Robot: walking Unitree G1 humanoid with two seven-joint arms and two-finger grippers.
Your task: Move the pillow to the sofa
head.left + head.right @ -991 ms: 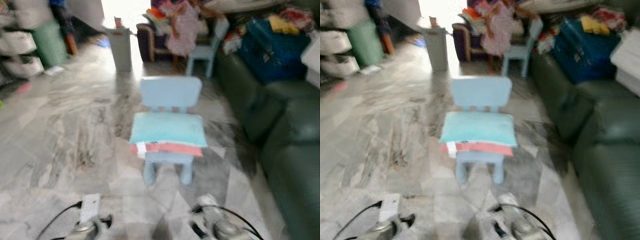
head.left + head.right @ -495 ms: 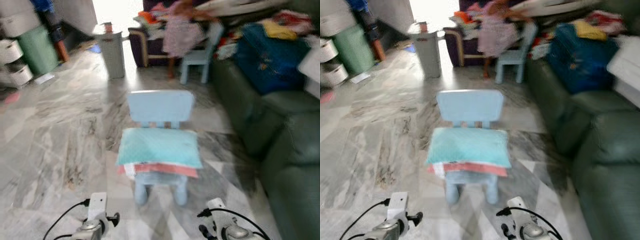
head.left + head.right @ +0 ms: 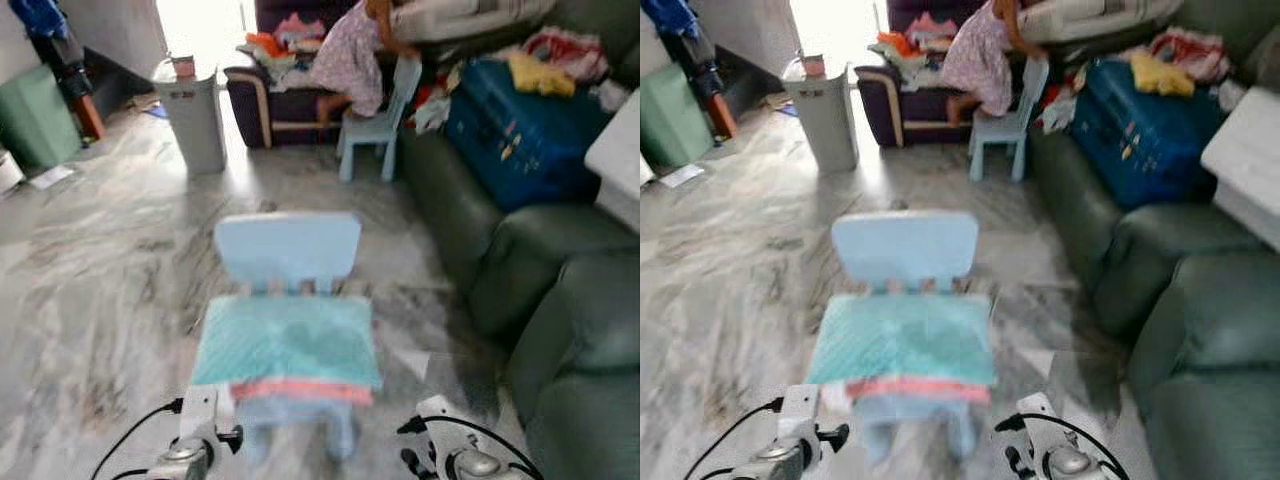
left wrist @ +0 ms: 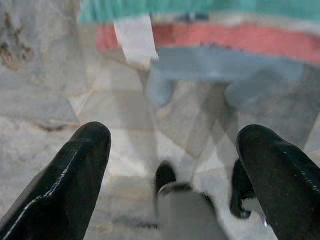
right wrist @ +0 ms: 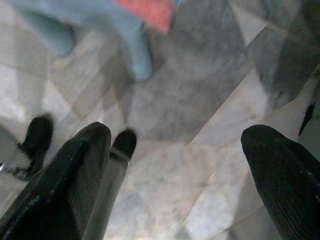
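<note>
Pillow (image 3: 288, 340): teal and flat; it lies on the seat of the small blue chair (image 3: 288, 248), on top of a red-orange cushion (image 3: 300, 388); it sits near the middle of the head view, a bit toward 6 o'clock
Chair: light blue, with its back at the 12 o'clock side of the pillow; it stands on the grey marble floor (image 3: 90, 270)
Sofa (image 3: 560, 290): dark green, at 3 o'clock from the chair and apart from it; a big blue bag (image 3: 520, 120) and some clothes lie on its far end at 1 o'clock
Left gripper (image 4: 175, 175): low at 7 o'clock in the head view; its two black fingers (image 4: 75, 175) are spread wide with nothing between them; it is above the floor in front of the chair legs
Right gripper (image 5: 175, 170): low at 5 o'clock in the head view; its fingers (image 5: 280, 175) are spread wide too and hold nothing; floor lies under it
Bin (image 3: 190, 115): grey, at 11 o'clock, far from the chair
Person (image 3: 350, 55): in a pink dress, at 12 o'clock, leaning at a second blue chair (image 3: 375, 125)
</note>
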